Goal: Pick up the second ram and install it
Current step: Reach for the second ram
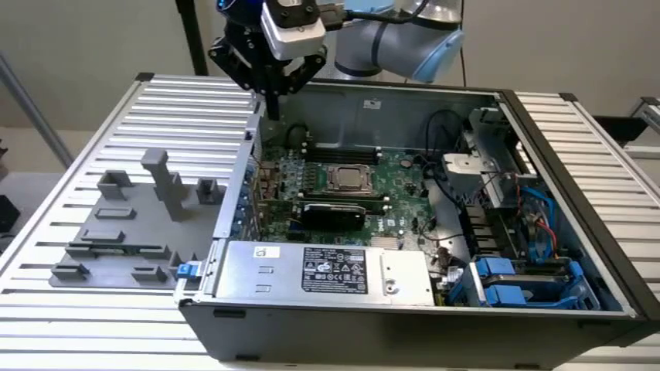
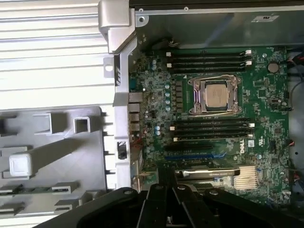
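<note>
Two fingers, clenched empty, hang above the case wall, open room around.

One arm, Universal Robots type: rounded silver-grey joint housings, pale blue end caps, smooth grey tube sections between them. One blue ring at the wrist flange. One camera block, boxy, white-grey casing with a darker face, fixed at the wrist. One dark cable, running from the camera block toward the arm. One gripper, matte black, angular body narrowing to a slim dark tip. In the wrist view the gripper presents as symmetrical black plates with glossy, lighter-edged contours.
</note>
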`<state>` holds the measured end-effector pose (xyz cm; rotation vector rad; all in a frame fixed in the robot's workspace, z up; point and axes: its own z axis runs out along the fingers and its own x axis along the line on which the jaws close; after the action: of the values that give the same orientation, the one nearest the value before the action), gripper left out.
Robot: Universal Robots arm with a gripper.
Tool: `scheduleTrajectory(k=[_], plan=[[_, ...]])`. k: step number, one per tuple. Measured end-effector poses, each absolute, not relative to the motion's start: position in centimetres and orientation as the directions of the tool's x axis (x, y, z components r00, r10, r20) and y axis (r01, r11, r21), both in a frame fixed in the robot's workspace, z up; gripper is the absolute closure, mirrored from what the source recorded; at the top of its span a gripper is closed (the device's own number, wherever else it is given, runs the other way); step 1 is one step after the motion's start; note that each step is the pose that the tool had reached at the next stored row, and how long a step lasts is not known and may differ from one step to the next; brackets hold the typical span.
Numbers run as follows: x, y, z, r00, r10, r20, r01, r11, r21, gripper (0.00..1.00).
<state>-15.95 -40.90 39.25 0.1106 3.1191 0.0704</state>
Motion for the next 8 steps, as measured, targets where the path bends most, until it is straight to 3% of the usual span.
scheduleTrajectory(k=[8], plan=[[-18.6,-42.3,39.2,-0.997,0.071,-0.018,0.07,0.997,0.042,1.0]])
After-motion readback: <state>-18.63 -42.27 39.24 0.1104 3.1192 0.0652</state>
